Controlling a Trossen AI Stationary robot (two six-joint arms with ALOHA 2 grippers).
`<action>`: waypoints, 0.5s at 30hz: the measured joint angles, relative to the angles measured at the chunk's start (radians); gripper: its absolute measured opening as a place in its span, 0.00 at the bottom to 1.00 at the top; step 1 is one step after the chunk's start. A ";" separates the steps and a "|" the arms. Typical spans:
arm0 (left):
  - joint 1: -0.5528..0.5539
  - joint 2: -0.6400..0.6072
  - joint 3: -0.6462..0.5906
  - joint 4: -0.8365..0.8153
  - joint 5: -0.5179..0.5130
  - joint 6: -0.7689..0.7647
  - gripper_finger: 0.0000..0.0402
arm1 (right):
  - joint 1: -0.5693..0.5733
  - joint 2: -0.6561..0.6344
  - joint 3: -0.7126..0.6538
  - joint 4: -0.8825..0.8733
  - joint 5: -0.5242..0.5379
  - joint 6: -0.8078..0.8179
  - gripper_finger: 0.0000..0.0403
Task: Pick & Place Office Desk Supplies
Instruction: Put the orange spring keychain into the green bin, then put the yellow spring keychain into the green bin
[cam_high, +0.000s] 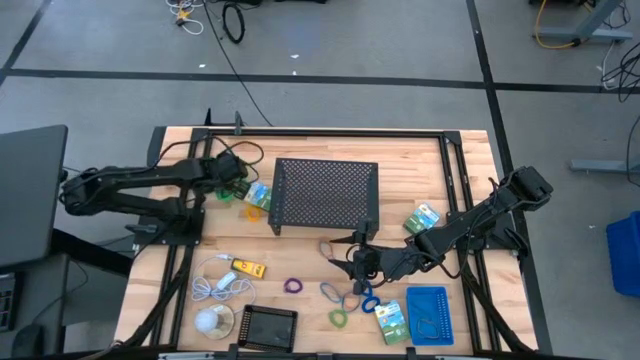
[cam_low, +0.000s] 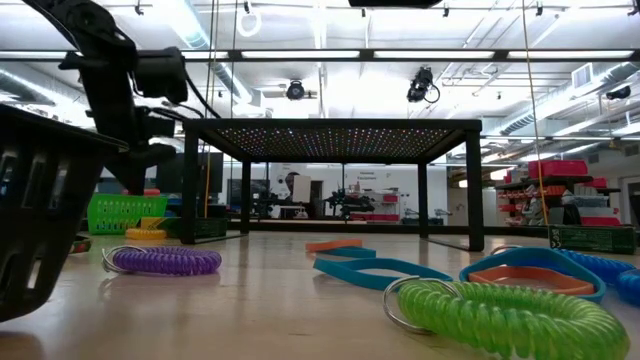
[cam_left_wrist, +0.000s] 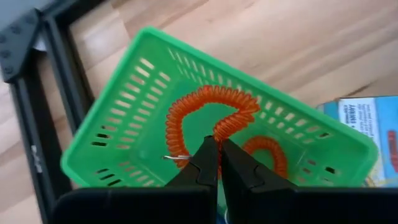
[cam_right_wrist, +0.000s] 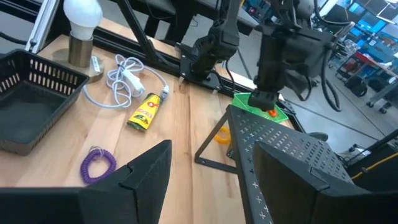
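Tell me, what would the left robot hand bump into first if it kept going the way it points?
Probably the orange coiled loop in the green basket. The left gripper, fingers shut, points straight at it, though the gap is unclear.

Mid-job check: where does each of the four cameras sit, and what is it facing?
High: overhead, looking straight down on the table; both arms show.
Low: at tabletop height, looking across at the green coil; one arm shows.
Left wrist: above the green tray, left hand shut on the orange coil.
Right wrist: past the open right hand toward the left arm.
Shared: purple coil.
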 joint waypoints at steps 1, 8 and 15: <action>0.018 0.003 0.000 0.005 0.023 0.017 0.02 | 0.000 0.000 0.000 0.000 0.000 0.000 0.58; 0.086 0.035 0.000 0.035 0.087 0.086 0.12 | 0.000 0.000 0.000 0.000 0.000 0.000 0.58; 0.099 0.035 0.000 0.034 0.072 0.083 0.23 | 0.000 0.000 0.000 0.000 0.000 0.000 0.58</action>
